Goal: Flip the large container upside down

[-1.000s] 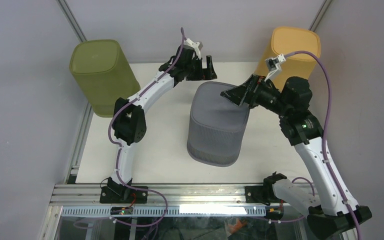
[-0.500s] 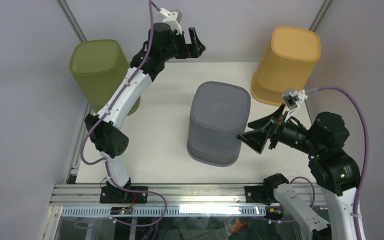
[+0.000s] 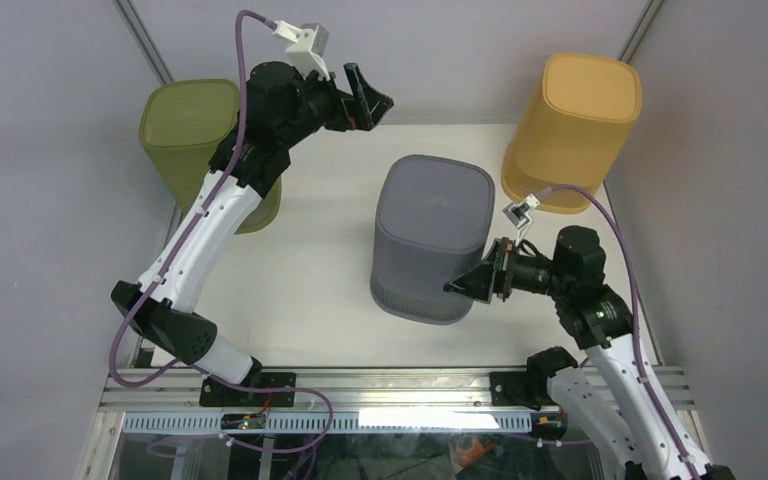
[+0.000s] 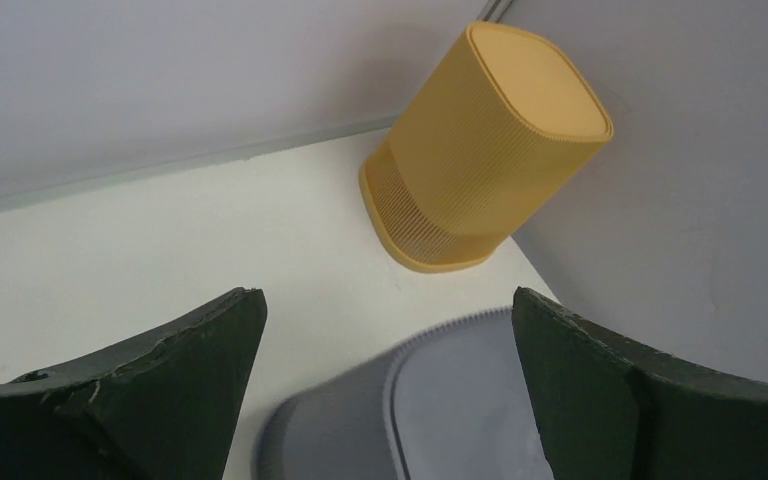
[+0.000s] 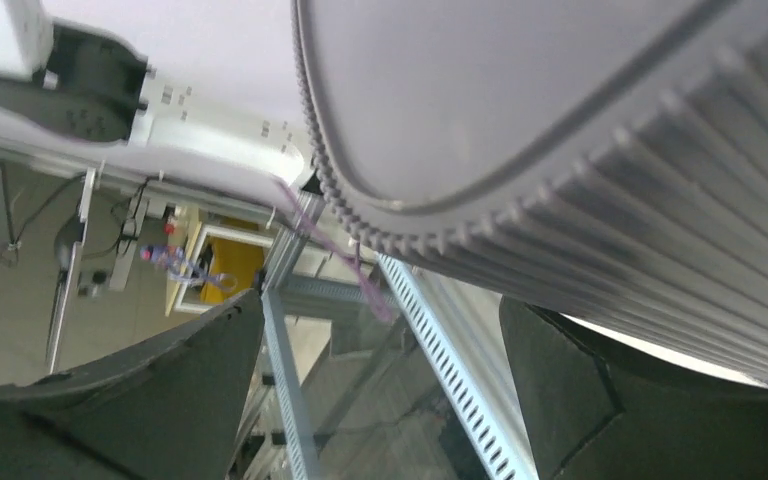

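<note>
Right gripper [image 3: 472, 283]: jaws wide apart, nothing between, at lower right wall of grey container [image 3: 430, 240], frame centre; contact unclear. Left gripper [image 3: 365, 98]: spread, empty, high at upper centre. Container stands on table [image 3: 310, 270], long axis vertical, closed flat face up; mouth hidden. Left wrist view cuts it off at bottom edge.

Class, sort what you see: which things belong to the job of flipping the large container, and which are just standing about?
Job: grey container; right end effector, beside it; left end effector.
Standing about: green container; yellow container.
</note>
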Motion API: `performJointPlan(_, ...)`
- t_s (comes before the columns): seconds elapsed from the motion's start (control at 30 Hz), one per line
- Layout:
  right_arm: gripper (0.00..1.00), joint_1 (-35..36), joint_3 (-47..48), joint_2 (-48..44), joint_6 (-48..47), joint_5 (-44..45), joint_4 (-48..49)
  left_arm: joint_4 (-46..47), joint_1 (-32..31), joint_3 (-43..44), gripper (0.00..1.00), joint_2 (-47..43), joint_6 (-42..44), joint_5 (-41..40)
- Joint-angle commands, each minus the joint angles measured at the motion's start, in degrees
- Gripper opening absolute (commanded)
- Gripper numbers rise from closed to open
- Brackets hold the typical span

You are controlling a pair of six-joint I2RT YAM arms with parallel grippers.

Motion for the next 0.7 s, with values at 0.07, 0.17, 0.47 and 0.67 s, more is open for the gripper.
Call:
performJointPlan(0.07, 0.92, 0.85, -5.12, 10.89, 6.88, 17.41, 36.29, 3.15, -0.20, -9.12, 0.99, -9.88, -0.67, 0.00)
performJointPlan(0.17, 0.92, 1.91, -4.87, 20.31, 8.77, 25.88, 48.32, 1.92, -0.18, -10.43, 0.99, -11.98, -0.38, -1.17)
performJointPlan(0.47, 0.92, 4.08, 13.23, 45.75, 3.01, 36.94, 50.89, 0.16, -0.14, -9.63, 0.99, -16.24, 0.41, -1.27)
performJointPlan(0.67, 0.92, 4.12, 18.07, 47.75, 2.53, 37.34, 44.78, -0.61, -0.11, -11.99, 0.99, -17.02, 0.55, -0.73)
